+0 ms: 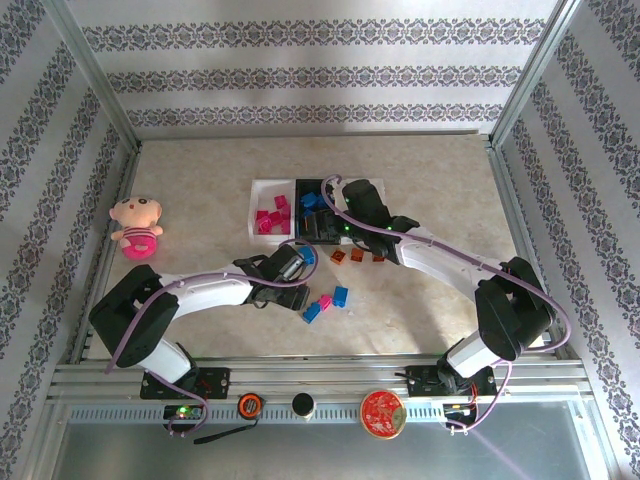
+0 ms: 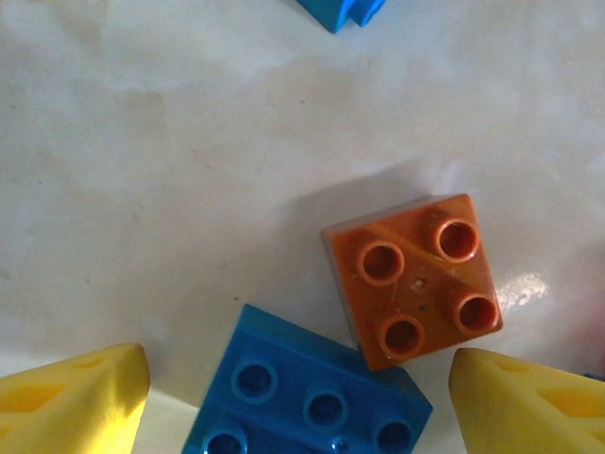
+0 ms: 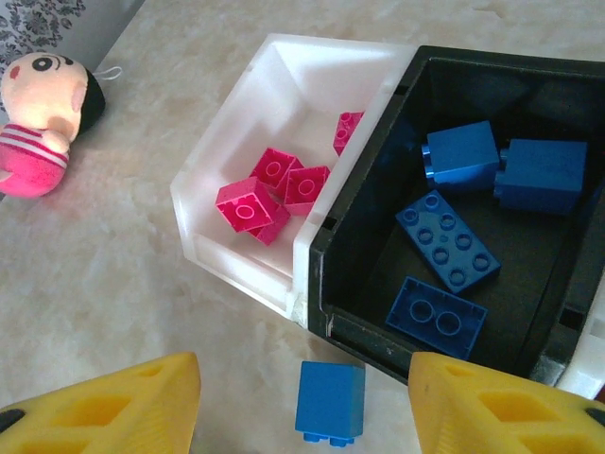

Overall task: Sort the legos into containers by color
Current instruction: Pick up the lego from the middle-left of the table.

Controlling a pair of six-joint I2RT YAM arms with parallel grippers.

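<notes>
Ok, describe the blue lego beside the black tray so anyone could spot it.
Find the black tray holding blue legos. On the table just outside its wall, near the white tray's corner, lies one blue lego. Unlike its neighbours, it isn't in a tray.

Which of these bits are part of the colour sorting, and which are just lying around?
Part of the job: pink bricks, blue bricks, orange brick, white tray, black tray.
Just lying about: plush doll, red disc on the near rail.
</notes>
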